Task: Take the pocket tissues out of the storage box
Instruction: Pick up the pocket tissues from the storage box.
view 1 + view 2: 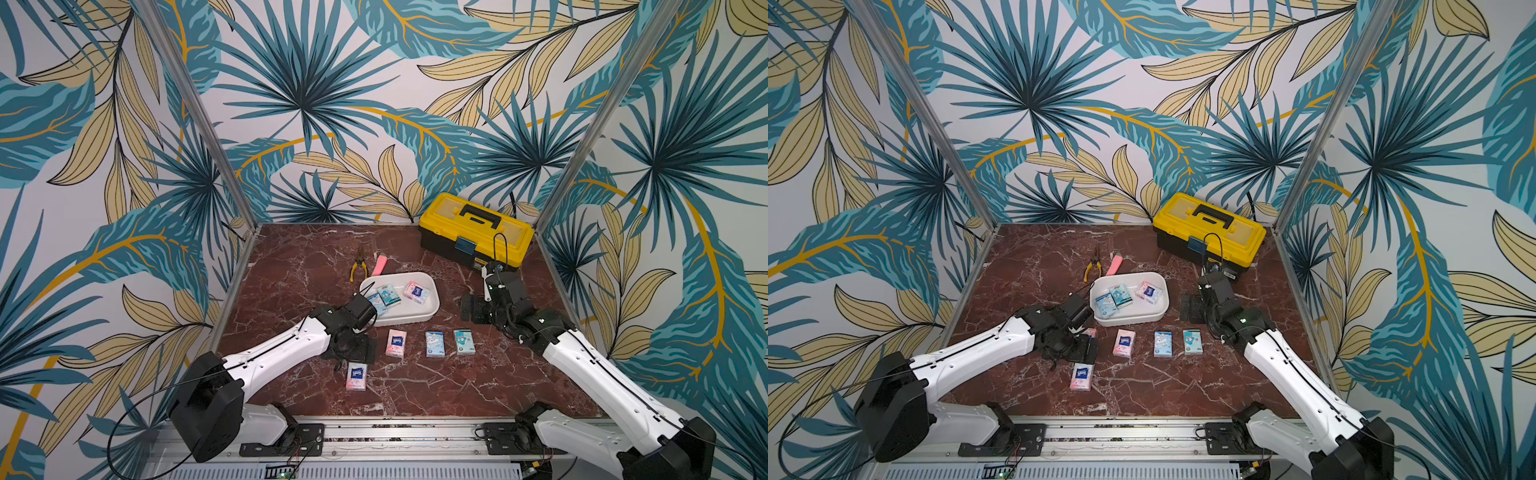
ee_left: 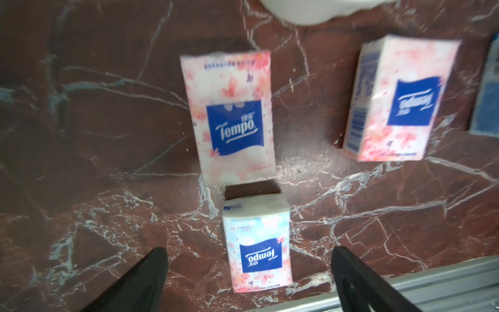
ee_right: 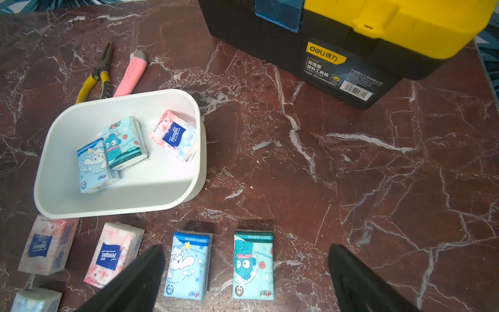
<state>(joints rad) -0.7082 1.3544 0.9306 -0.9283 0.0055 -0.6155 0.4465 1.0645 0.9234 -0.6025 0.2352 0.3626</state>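
The white storage box [image 1: 432, 309] [image 3: 108, 209] holds three pocket tissues: light blue [image 3: 94, 167], teal [image 3: 124, 143] and pink [image 3: 174, 133]. In front of it pink [image 1: 395, 343], light blue [image 1: 434, 344] and teal [image 1: 464, 341] packets lie in a row on the table. Another pink one [image 2: 232, 116] lies under my left arm. My left gripper [image 2: 248, 259] [image 1: 353, 357] is open just above the table. A pink-and-blue packet [image 2: 258, 243] [image 1: 356, 376] lies flat between its fingers, touching neither. My right gripper [image 3: 247, 259] [image 1: 467, 309] hovers open and empty to the right of the box.
A yellow-lidded black toolbox [image 1: 476, 232] stands at the back right. Yellow-handled pliers [image 1: 358, 266] and a long pink bar [image 1: 380, 266] lie just behind the box. Patterned walls close three sides, and a metal rail [image 1: 374, 432] runs along the front edge.
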